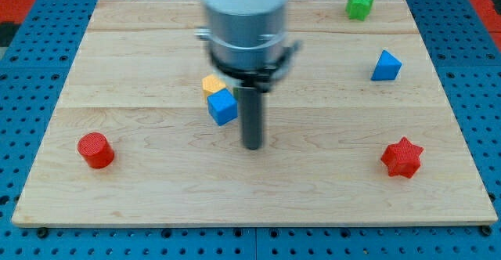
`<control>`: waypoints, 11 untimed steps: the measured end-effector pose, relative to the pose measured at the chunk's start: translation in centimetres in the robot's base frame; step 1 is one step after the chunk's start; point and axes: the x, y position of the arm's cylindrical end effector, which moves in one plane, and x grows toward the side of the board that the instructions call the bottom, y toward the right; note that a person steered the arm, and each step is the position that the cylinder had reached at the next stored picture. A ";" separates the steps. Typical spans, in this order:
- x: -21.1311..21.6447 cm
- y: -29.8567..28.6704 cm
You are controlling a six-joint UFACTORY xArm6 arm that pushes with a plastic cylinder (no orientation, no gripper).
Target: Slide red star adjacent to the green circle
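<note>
A: Status?

B: Red star point(401, 157) sits near the table's point(141, 205) lower right edge in the view. My tip point(251, 146) is mid-table, well to its left, touching nothing. The end effector is a bare rod, so there are no jaws to be apart or together.

A: Where's the green circle?

B: Can't see one clearly. The only green block point(359, 4) in full view is at the top right and looks like a star. The arm partly hides another green block behind it.

A: Risks?

B: Picking the wrong target is the first. Second, the star is near the edge, so pushing from the left could send it off the table. I'd need to get to its right and push left and a little up. Third, the star's points can make it spin off the tip if contact is off-centre. The blue cube point(222, 106) is also just beside the tip, so a sloppy exit clips it.
</note>
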 end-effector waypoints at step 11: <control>-11.7 13.0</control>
